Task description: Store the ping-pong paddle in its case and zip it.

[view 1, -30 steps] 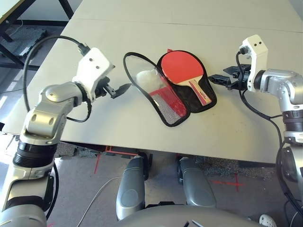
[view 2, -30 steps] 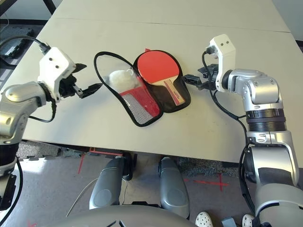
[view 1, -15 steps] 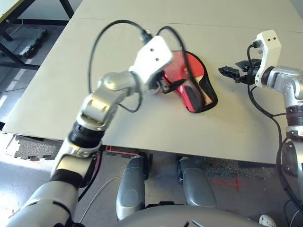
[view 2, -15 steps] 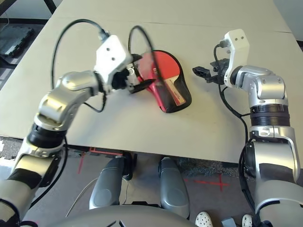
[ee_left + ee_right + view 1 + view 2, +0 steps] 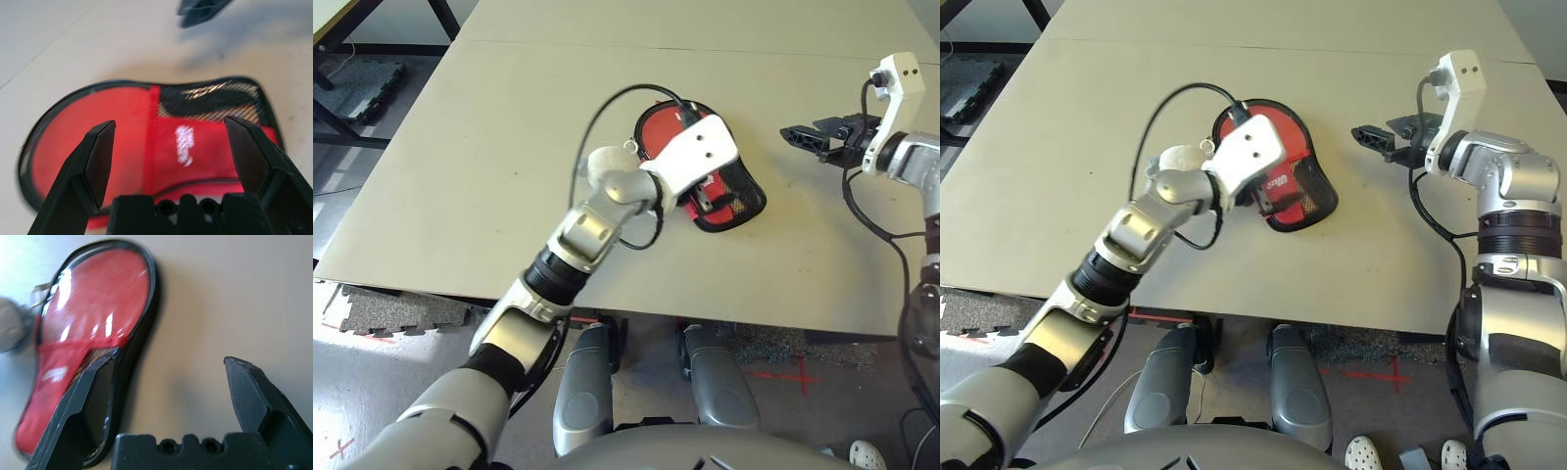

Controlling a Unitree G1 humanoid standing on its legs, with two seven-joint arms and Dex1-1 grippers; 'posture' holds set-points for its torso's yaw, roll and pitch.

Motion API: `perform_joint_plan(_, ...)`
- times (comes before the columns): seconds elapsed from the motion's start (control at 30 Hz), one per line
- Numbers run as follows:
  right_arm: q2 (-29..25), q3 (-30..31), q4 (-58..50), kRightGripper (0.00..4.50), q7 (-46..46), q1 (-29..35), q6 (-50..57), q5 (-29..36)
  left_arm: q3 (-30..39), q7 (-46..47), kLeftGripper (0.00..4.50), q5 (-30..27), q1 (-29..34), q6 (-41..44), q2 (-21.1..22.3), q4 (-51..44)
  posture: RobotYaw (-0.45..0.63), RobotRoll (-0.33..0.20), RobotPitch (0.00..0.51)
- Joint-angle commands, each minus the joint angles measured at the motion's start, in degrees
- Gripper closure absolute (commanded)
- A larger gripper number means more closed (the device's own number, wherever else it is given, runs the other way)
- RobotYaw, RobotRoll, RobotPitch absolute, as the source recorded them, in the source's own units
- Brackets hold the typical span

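Observation:
The red case (image 5: 736,192) lies folded closed on the table, mesh pocket and white logo (image 5: 185,145) facing up. The ping-pong paddle is hidden. My left arm reaches across the case, and its white wrist housing (image 5: 698,157) covers the case's middle. In the left wrist view my left gripper (image 5: 169,122) hovers open just above the case, holding nothing. My right gripper (image 5: 800,135) stands open and empty over bare table to the right of the case (image 5: 93,308), a short gap away, pointing toward it.
The pale table (image 5: 460,176) stretches wide to the left and far side of the case, with a seam across its back. A black cable (image 5: 597,108) loops up from my left wrist. The table's front edge (image 5: 607,304) lies near my body.
My left arm swung right across the table onto the case. The open flap now lies folded over the paddle. My right gripper drew back to the right.

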Motion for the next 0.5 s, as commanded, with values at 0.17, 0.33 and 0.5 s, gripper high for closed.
perform_joint_plan(0.17,-1.63,4.55,-4.6,0.02,5.61,3.49,10.23,2.71,3.22,-2.07,0.0,-1.5,1.52,2.17,2.51,-4.89,0.05,0.0,0.229)
perform_joint_plan(0.33,-0.16,5.54,-6.49,0.02,6.1,4.74,13.89,3.94,3.56,-1.64,0.0,-1.49,2.19,2.92,2.67,-5.73,0.06,0.0,0.231)
perform_joint_plan(0.5,2.2,6.28,-8.32,0.02,5.2,5.82,15.88,4.99,3.55,-1.44,0.0,-1.58,2.92,3.49,2.45,-6.33,0.06,0.0,0.233)
